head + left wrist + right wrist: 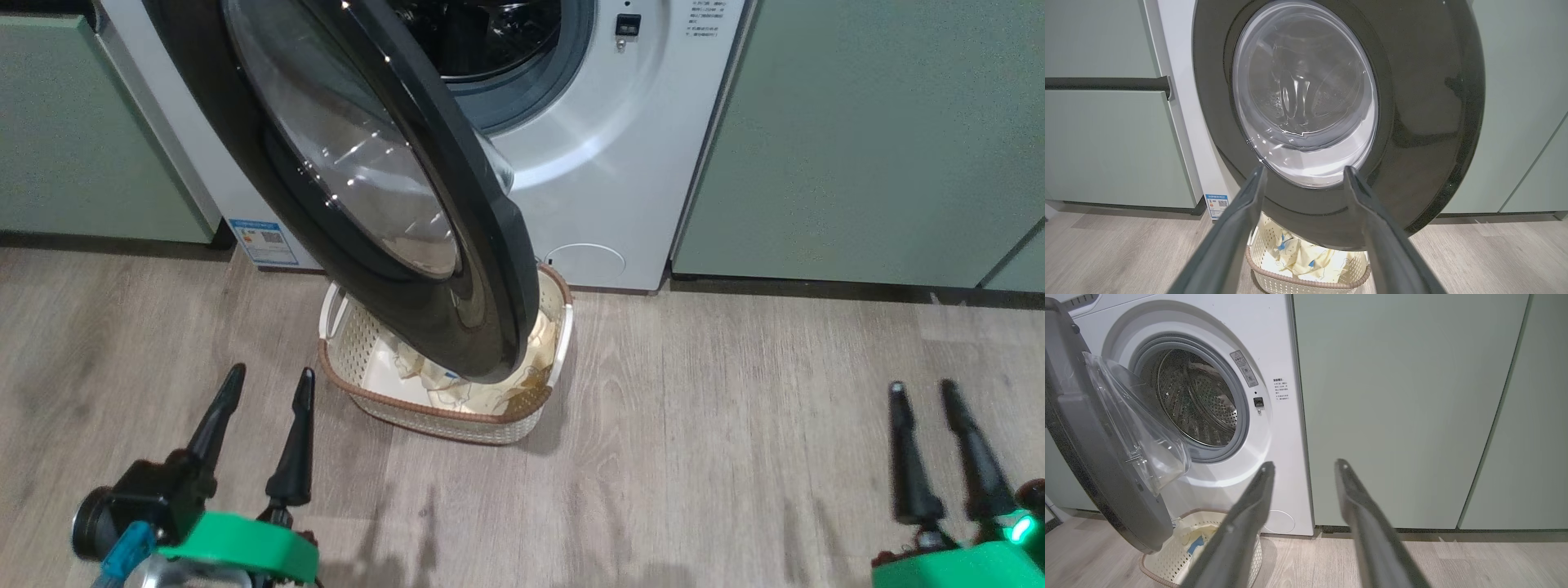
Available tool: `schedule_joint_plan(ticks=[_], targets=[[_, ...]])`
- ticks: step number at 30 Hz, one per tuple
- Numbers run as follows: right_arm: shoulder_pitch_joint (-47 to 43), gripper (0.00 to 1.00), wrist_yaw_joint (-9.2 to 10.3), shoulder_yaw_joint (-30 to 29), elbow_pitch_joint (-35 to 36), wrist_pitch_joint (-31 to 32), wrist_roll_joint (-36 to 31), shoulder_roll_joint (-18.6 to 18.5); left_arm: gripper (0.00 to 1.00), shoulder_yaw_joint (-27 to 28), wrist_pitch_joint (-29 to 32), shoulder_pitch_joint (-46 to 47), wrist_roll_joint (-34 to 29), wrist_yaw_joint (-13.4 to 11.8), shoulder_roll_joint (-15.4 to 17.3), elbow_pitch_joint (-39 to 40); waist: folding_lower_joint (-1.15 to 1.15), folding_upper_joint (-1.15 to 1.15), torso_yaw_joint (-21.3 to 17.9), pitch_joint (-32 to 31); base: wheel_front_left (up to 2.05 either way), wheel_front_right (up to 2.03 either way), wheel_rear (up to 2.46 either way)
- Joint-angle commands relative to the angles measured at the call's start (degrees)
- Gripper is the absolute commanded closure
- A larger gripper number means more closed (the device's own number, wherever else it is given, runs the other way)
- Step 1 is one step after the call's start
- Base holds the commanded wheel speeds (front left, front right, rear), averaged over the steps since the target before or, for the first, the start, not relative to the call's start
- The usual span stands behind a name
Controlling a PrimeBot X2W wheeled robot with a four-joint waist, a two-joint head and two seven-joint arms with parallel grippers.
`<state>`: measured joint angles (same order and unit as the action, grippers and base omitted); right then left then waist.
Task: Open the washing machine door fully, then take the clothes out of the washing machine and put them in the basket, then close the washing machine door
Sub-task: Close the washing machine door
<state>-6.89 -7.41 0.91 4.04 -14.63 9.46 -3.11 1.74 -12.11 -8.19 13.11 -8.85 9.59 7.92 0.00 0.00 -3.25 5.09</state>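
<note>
Black and glossy, the washing machine door (486,253) stands partly swung out from the white washing machine (604,147) in the head view. Its lower edge hangs over the basket (359,351) and covers a part of it. The basket sits on the wooden floor (735,408), just in front of the machine, and the clothes (490,392) lie inside it, pale cream and crumpled. The left gripper (272,374) is at the lower left with its two fingers spread wide and nothing between them. The right gripper (922,387) is at the lower right, well apart from the basket. Its fingers are parted too, a little narrower, and they hold nothing.

From the left wrist view, the wide fingers point at the outer face of the door with its clear porthole. Below the door, the clothes show some small blue marks in the basket. A blue label (1216,204) sits low on the machine.

From the right wrist view, the parted fingers point toward the green cabinet (1404,408) beside the machine. The steel drum (1196,400) is visible through the grey-rimmed mouth.
</note>
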Motion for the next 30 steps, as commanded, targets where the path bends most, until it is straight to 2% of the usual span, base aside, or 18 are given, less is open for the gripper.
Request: schedule_joint_plan(ticks=[1,15,21,30], targets=[[0.4,1.00,-0.08,1.4,1.5,-0.4,-0.4,-0.6,0.00,2.0,-0.4,2.1,-0.6,-0.3,0.8,1.9,0.00,0.00,0.0,0.0,0.00,0.00,0.00],[2.8,1.00,-0.08,3.5,-0.8,-0.4,0.8,-1.1,0.00,1.2,-0.5,4.3,-0.2,-0.1,1.4,2.1,0.00,0.00,1.8,1.7,0.00,0.00,0.00],[6.8,1.00,-0.08,4.4,-4.4,-0.4,1.9,-1.5,0.00,-0.1,-0.7,5.9,-0.4,0.1,1.1,1.5,0.00,0.00,5.4,2.5,0.00,0.00,0.00],[17.5,1.00,-0.08,7.9,-11.1,-0.4,3.7,-1.8,0.00,-2.2,-1.6,7.9,-0.4,0.9,0.1,-0.3,0.00,0.00,12.0,3.9,0.00,0.00,0.00]])
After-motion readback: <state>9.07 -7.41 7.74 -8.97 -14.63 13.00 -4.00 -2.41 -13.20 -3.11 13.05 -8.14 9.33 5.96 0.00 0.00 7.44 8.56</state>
